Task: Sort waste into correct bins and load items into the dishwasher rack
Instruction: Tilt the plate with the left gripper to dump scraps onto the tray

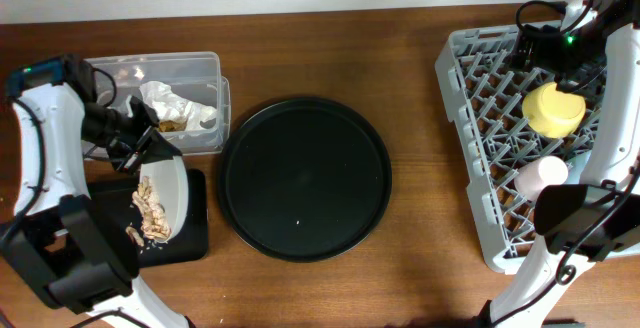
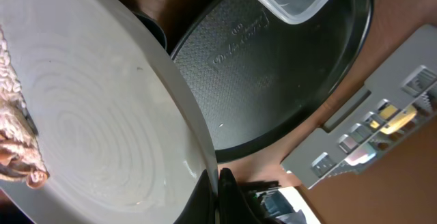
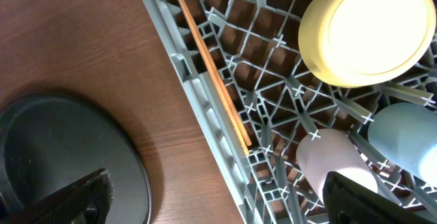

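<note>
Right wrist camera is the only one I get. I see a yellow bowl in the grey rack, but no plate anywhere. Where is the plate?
Observer: The left gripper is shut on the plate, at the opposite end of the table from the rack.
Operator: Is it holding it flat?
Observer: No, the plate is tilted, and the tan scraps are bunched at its low edge, over the flat black tray.
Operator: And the shiny wrapper?
Observer: The crumpled wrapper lies inside the clear tub, just behind that tray.
</note>
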